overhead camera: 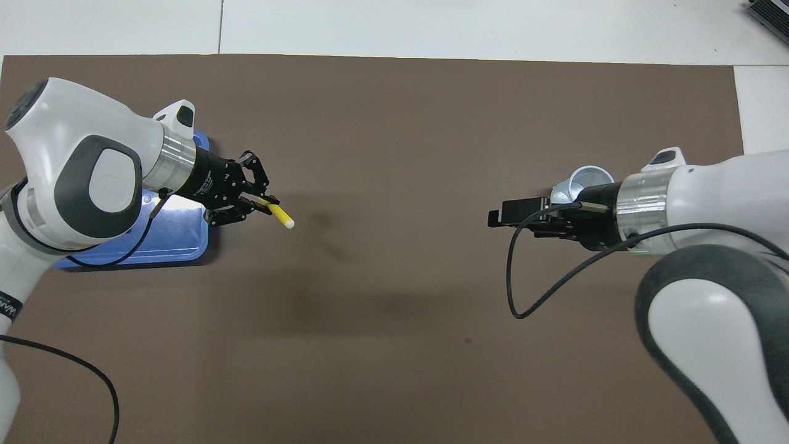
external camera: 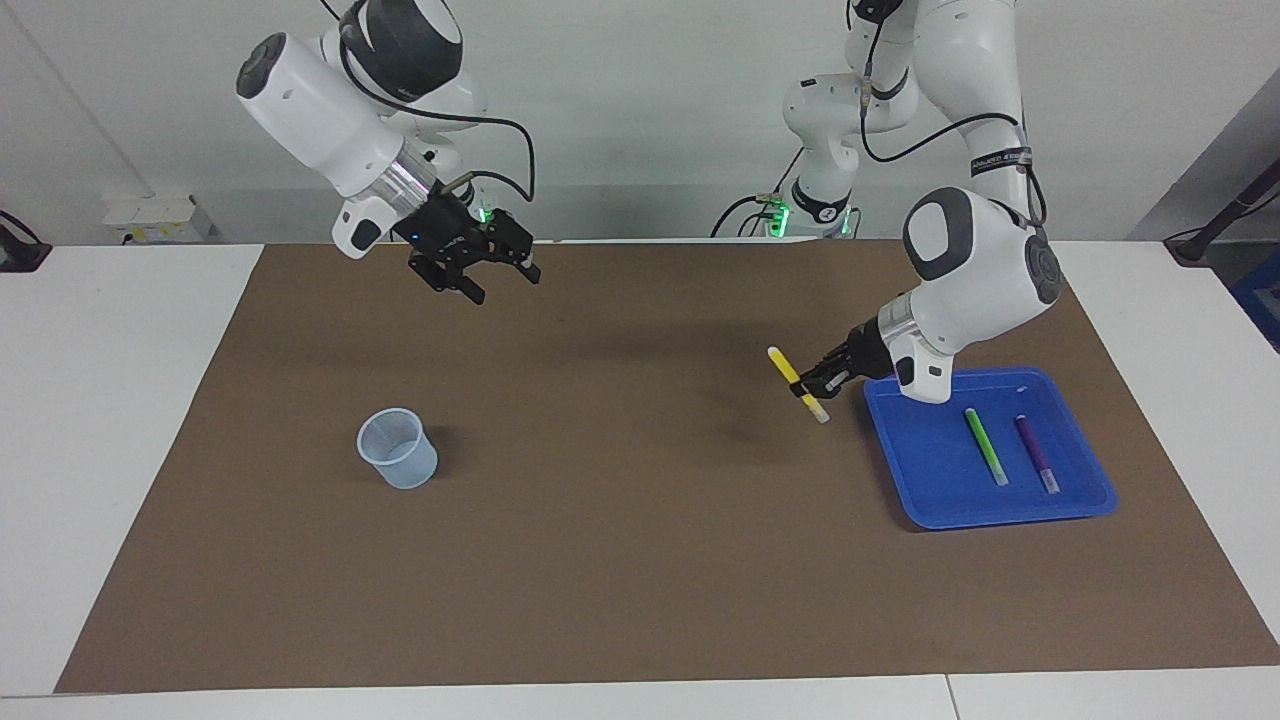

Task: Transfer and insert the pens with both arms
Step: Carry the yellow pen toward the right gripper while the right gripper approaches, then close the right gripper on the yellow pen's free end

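My left gripper [external camera: 812, 383] is shut on the yellow pen [external camera: 785, 368] and holds it slanted in the air over the brown mat, just off the blue tray's [external camera: 1000, 505] edge toward the table's middle. In the overhead view the yellow pen [overhead camera: 282, 217] sticks out of the left gripper [overhead camera: 266, 206], whitish tip forward. The green pen [external camera: 986, 447] and the purple pen [external camera: 1036, 455] lie side by side in the tray. My right gripper [external camera: 503, 285] hangs open and empty over the mat toward the right arm's end.
A translucent plastic cup [external camera: 398, 450] stands upright on the mat toward the right arm's end. In the overhead view the right gripper [overhead camera: 502, 217] and its wrist partly cover the cup [overhead camera: 585, 180]. The left arm hides most of the tray [overhead camera: 179, 243] there.
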`<state>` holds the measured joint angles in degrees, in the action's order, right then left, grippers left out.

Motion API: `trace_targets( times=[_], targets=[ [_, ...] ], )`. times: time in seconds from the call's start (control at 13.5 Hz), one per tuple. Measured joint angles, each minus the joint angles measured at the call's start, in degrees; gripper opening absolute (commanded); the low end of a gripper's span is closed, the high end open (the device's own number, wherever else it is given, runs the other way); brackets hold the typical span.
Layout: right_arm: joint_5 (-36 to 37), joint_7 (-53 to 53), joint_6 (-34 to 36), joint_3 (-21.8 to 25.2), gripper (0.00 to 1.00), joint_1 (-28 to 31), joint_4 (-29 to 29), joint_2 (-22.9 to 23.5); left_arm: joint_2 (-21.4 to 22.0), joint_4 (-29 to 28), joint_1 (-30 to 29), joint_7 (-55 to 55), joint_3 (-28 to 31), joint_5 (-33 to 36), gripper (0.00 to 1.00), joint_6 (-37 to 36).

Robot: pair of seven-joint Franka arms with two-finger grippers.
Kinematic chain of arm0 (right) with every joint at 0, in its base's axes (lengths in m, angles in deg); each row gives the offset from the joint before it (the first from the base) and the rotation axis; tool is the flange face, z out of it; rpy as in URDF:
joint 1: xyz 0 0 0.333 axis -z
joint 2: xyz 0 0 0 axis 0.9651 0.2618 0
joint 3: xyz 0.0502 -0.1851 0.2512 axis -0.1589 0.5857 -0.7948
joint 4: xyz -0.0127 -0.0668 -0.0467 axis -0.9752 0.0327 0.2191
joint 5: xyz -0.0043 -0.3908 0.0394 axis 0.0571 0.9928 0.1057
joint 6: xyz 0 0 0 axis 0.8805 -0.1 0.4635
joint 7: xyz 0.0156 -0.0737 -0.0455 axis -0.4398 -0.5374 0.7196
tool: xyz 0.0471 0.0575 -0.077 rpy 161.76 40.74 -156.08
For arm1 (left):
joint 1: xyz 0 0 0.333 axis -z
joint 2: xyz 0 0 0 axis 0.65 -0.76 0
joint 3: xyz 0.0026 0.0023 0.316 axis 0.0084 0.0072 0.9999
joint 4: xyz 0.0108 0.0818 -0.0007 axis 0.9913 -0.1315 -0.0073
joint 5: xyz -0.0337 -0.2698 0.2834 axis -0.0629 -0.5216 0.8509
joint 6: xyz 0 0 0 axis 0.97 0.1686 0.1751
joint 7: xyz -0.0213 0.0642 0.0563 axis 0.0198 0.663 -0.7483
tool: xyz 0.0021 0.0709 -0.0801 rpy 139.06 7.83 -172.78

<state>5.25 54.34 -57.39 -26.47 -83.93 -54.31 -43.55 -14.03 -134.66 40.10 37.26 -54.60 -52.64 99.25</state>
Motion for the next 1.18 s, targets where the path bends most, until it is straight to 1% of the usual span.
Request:
trace_targets(
  times=[0.15, 0.37, 0.67, 0.81, 1.03, 1.18],
  targets=[
    [-0.08, -3.35, -6.15, -0.1, 1.0, -4.07, -1.61, 0.62, 0.0, 0.0, 0.9, -4.25, -0.24, -1.81, 0.0, 0.01],
    [-0.51, -5.36, -10.16, -0.14, 1.0, -7.77, -1.94, 2.22, 0.0, -0.04, 4.4, -12.73, -0.34, -2.15, 0.0, 1.73],
    [-1.81, -7.46, -17.48, -0.14, 1.0, -13.06, -1.99, 5.55, -0.03, -0.37, 7.73, -18.9, -0.41, -3.56, 0.0, 4.85],
    [-1.81, -7.94, -19.87, -0.16, 0.99, -14.58, -1.73, 7.1, -0.04, -0.69, 9.16, -21.12, -0.42, -4.8, 0.0, 6.17],
    [-1.81, -7.94, -20.09, -0.14, 0.84, -14.9, -0.71, 8.33, -0.05, -0.95, 11.73, -24.73, -0.48, -7.0, 0.0, 8.31],
    [-1.81, -7.94, -20.71, -0.15, 0.77, -15.43, -0.5, 8.75, -0.05, -1.07, 12.87, -25.86, -0.48, -8.34, 0.0, 9.12]
  ],
)
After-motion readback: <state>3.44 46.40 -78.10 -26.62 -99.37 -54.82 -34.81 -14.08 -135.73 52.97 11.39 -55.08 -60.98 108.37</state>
